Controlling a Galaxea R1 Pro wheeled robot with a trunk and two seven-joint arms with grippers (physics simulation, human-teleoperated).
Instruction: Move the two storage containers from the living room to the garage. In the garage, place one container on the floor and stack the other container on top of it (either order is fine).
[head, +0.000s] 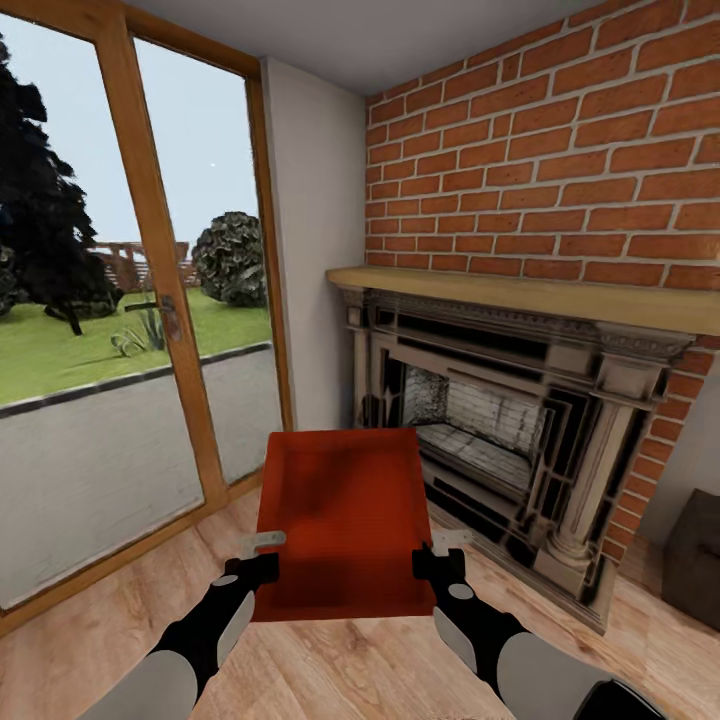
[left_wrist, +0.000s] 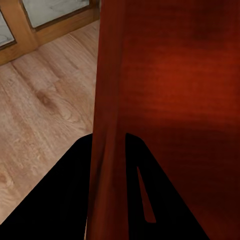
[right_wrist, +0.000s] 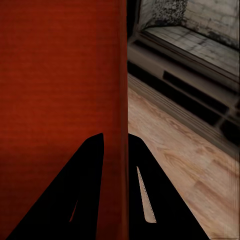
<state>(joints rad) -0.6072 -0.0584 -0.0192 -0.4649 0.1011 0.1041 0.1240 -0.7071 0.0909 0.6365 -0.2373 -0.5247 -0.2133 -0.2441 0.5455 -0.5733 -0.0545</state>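
One orange-red storage container (head: 342, 520) hangs in the air in front of me in the living room, held level between both arms above the wood plank floor (head: 340, 670). My left gripper (head: 258, 558) is shut on its left wall, one finger inside and one outside, as the left wrist view shows (left_wrist: 107, 150). My right gripper (head: 438, 552) is shut on the right wall (right_wrist: 122, 100) in the same way. The container's inside (left_wrist: 185, 100) looks empty.
A red brick fireplace (head: 520, 420) with a wooden mantel stands close on the right. Glass doors (head: 130, 330) with wooden frames fill the left, a white wall strip (head: 315, 250) between them. A dark object (head: 697, 555) sits at the far right edge.
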